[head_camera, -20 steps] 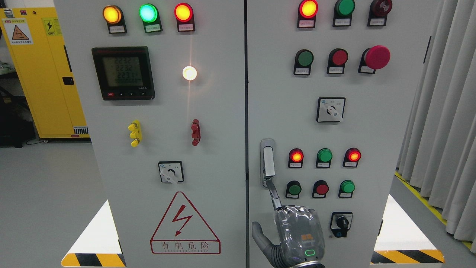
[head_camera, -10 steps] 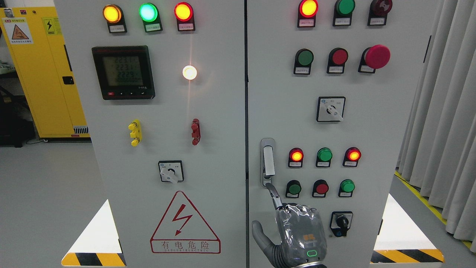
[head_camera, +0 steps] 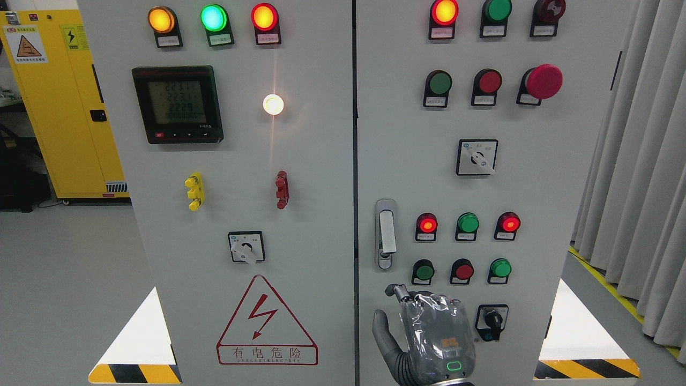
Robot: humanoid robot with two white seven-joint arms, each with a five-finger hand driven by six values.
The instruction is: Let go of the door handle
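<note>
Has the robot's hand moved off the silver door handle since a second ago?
Yes. The right hand has curled its index finger down, away from the silver door handle, leaving clear panel between them.

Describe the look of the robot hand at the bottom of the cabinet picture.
Only the right hand shows. Its back is a grey shell wrapped in clear, crinkled plastic film, bearing a small orange logo and a green-lit oval ring near the wrist. The thumb is dark grey and smooth; the fingers are dark with metallic jointed segments. No cables are visible.
</note>
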